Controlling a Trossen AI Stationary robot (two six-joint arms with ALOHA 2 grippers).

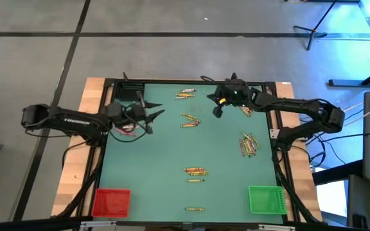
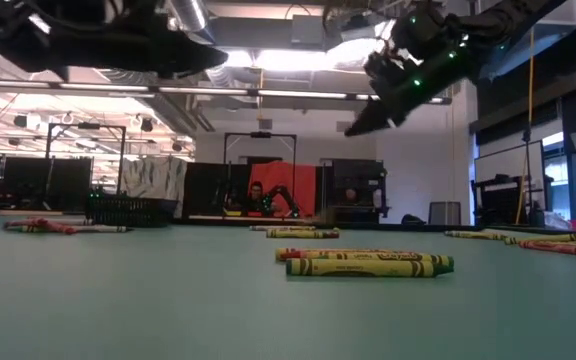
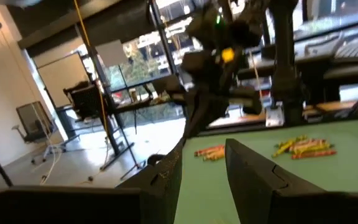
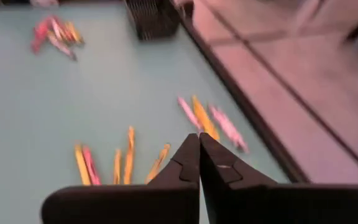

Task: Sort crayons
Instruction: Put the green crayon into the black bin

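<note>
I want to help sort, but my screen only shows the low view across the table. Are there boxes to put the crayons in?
Observer: Yes. From above, a red bin sits on the left arm's side and a green bin on the right arm's side, both at the table edge farthest from the tools.
Operator: Is the right tool holding a crayon?
Observer: No. Its wrist camera shows the right tool shut with nothing in it, above some crayons.
Operator: And the left one?
Observer: The left tool is open and empty.
</note>
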